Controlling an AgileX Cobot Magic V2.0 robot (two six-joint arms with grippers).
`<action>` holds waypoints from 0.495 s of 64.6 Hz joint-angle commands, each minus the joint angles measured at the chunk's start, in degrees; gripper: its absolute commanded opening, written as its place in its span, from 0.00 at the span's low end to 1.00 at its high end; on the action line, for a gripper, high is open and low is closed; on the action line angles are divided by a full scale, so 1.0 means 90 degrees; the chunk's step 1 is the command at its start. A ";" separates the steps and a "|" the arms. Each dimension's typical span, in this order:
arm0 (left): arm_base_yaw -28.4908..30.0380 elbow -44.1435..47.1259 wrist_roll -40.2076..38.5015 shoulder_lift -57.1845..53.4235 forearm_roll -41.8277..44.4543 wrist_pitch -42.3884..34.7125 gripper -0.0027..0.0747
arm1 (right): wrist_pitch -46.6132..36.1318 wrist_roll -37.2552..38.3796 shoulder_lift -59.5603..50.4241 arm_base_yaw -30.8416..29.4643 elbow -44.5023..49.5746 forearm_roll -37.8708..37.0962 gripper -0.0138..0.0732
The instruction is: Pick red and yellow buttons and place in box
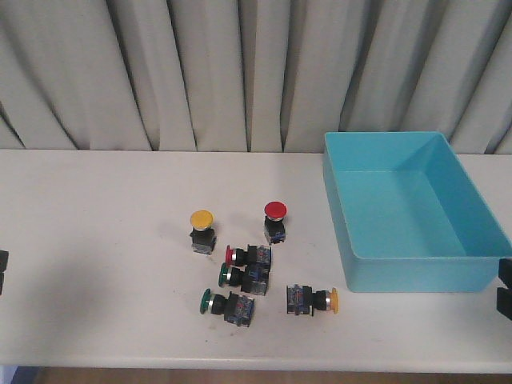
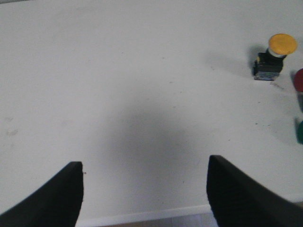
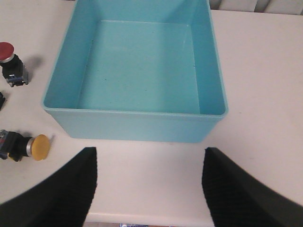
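Note:
A yellow-capped button [image 1: 202, 230] and a red-capped button [image 1: 275, 221] stand upright mid-table. A second yellow-capped button [image 1: 312, 300] and a smaller red one [image 1: 248, 256] lie on their sides nearer the front. The light-blue box [image 1: 416, 274] stands empty at the right. My left gripper [image 2: 144, 189] is open and empty over bare table, with the upright yellow button [image 2: 274, 56] far from it. My right gripper [image 3: 149, 184] is open and empty just in front of the box [image 3: 137, 125]. The red button [image 3: 12, 61] and the lying yellow button [image 3: 26, 145] are off to its side.
Two green-capped switches [image 1: 244, 278] [image 1: 228, 306] lie among the buttons. The white table's front edge [image 1: 256, 364] is close to both grippers. Grey curtains hang behind the table. Only slivers of my grippers show at the front view's left [image 1: 2, 272] and right [image 1: 505, 290] edges.

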 commanded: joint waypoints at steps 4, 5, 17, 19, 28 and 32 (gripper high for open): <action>-0.0069 -0.0538 0.1502 0.0322 -0.1346 -0.0252 0.73 | -0.0371 -0.0040 0.0034 -0.0037 -0.0216 -0.0028 0.71; -0.0095 -0.0582 0.1671 0.0371 -0.1459 -0.0236 0.73 | -0.0371 -0.0040 0.0034 -0.0037 -0.0216 -0.0028 0.71; -0.0680 -0.1164 0.3371 0.1166 -0.2385 -0.0187 0.73 | -0.0364 -0.0040 0.0034 -0.0037 -0.0216 -0.0026 0.71; -0.0792 -0.1281 0.3515 0.1320 -0.2424 -0.0187 0.73 | -0.0364 -0.0040 0.0034 -0.0037 -0.0216 -0.0026 0.71; -0.1328 -0.1999 0.3828 0.2138 -0.2348 -0.0195 0.73 | -0.0364 -0.0040 0.0034 -0.0037 -0.0216 -0.0026 0.71; -0.1538 -0.2280 0.4031 0.2504 -0.2341 -0.0202 0.72 | -0.0364 -0.0040 0.0034 -0.0037 -0.0216 -0.0026 0.71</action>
